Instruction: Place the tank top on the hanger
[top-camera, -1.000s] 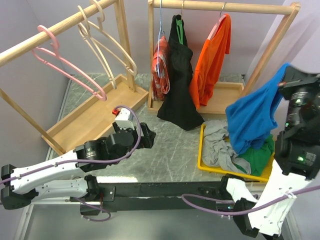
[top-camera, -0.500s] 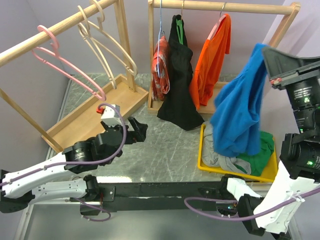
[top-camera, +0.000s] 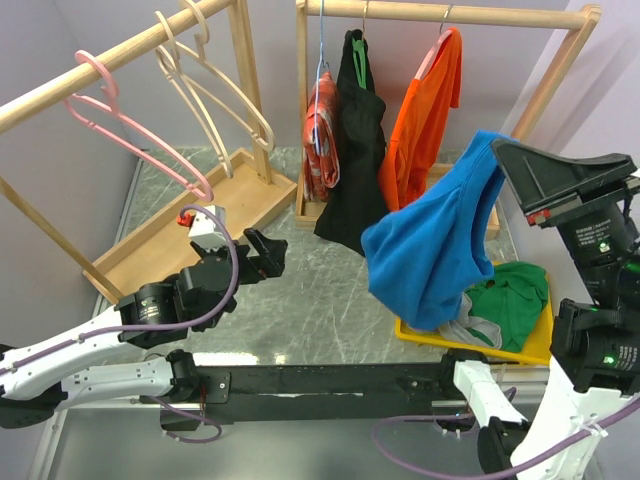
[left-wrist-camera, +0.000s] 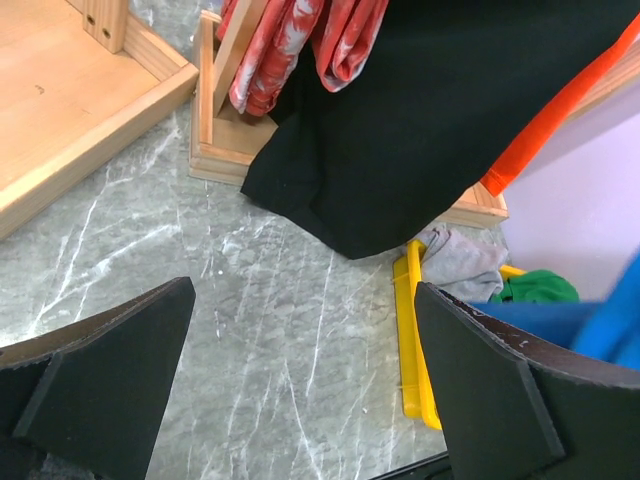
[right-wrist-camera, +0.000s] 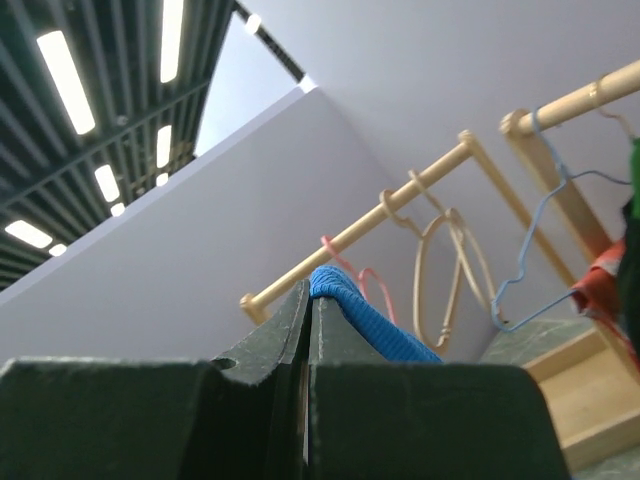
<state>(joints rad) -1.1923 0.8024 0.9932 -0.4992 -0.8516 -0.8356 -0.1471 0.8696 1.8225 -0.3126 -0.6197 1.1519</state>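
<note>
Jaws, both arms: right jaws pressed together, pinching a fold of the tank top (top-camera: 432, 250), blue cloth showing at the tips in R wrist view; left jaws spread wide, fingers (left-wrist-camera: 105, 375) well apart over the table (top-camera: 320, 300). The tank top hangs in air from the raised R arm, bunched, its lower edge above the L rim of the yellow tray (top-camera: 543, 350). Whether it touches the grey garment (top-camera: 470, 332) beneath is unclear from the top view. In the tray, beside the grey one, lies the green garment (top-camera: 512, 298). The hanger (top-camera: 135, 140), pink, hangs on the L rack's sloping rail (top-camera: 45, 92), well apart from the tank top, w/ two cream hangers (top-camera: 240, 105) farther along the rail. The back rack (top-camera: 440, 12) carries a red-patterned garment (top-camera: 320, 125), a black garment (top-camera: 362, 160) and an orange garment (top-camera: 428, 120).
</note>
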